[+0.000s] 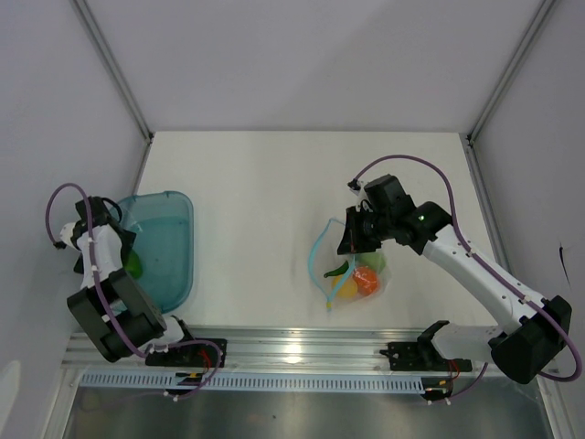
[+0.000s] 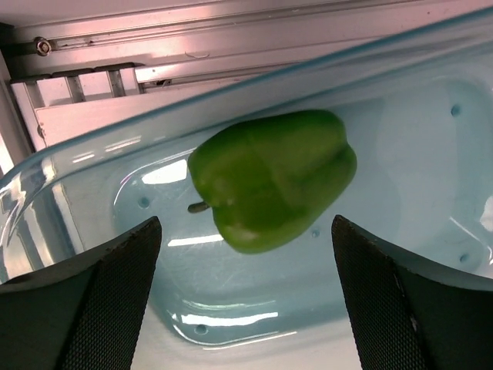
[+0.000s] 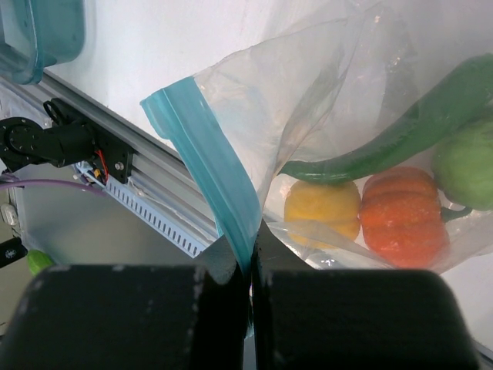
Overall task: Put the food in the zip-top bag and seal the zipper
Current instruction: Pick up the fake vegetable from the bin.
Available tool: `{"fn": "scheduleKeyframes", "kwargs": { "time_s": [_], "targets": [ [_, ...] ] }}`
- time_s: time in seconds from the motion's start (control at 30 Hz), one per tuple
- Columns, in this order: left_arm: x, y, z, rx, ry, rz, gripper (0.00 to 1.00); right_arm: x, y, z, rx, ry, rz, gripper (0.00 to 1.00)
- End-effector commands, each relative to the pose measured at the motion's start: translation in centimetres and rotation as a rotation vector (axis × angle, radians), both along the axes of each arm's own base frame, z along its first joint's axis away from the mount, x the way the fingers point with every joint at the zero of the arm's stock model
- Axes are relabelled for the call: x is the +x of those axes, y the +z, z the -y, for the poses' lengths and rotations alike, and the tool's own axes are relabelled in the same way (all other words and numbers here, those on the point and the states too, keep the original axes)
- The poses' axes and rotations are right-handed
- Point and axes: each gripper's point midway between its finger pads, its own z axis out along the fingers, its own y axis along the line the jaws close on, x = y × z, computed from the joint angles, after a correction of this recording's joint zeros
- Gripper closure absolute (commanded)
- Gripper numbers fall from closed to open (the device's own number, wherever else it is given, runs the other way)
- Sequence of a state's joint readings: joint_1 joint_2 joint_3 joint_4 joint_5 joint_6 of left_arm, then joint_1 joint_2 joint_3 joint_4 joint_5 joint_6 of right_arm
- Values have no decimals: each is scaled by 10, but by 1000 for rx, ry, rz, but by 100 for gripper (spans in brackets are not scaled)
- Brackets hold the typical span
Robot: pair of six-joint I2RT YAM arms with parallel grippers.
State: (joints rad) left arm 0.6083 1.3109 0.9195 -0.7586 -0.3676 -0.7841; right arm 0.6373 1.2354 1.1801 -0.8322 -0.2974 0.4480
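Teal translucent plastic at the left side of the worktop: the tray holds a single green pepper, lying on its side on the tray floor. The left pincer hangs over it with jaws wide apart, one finger on either side of the pepper. Neither touches it, so far as the wrist view shows. Well apart, right of centre, the zip-top bag lies on the worktop with its mouth facing the tray. The right pincer is clamped tight on the zipper and lifts that edge so the mouth gapes. Inside the bag, bunched at the far end, are the chili, a yellow piece, an orange piece and a green round piece. Judgement: this is the loading step, likely its last item, since the pepper looks to be the only food outside the bag; sealing is not begun. The next move calls for the left pincer to lower squarely and close across the pepper's broad body rather than its stem. It must then lift clear of the tray wall and carry across to the open mouth while the right side holds the zipper up. The pepper's skin looks smooth and rounded, so an off-centre pinch may squirt it out.
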Motion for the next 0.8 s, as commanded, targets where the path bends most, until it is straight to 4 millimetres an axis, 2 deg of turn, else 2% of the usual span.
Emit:
{"fn": "scheduleKeyframes", "kwargs": {
  "time_s": [0.0, 0.37, 0.4, 0.63, 0.77],
  "targets": [
    [12, 7, -17, 24, 13, 32, 9, 5, 12, -6, 38, 6, 28, 100],
    [23, -10, -22, 16, 11, 54, 9, 5, 12, -6, 40, 0, 23, 100],
    [22, -16, -20, 2, 9, 37, 9, 5, 12, -6, 40, -1, 22, 100],
    [17, -28, -19, -18, 20, 0, 10, 3, 13, -6, 47, -5, 23, 100],
    [18, -35, -18, -32, 6, -14, 14, 3, 16, -7, 56, -4, 27, 100]
  ]
}}
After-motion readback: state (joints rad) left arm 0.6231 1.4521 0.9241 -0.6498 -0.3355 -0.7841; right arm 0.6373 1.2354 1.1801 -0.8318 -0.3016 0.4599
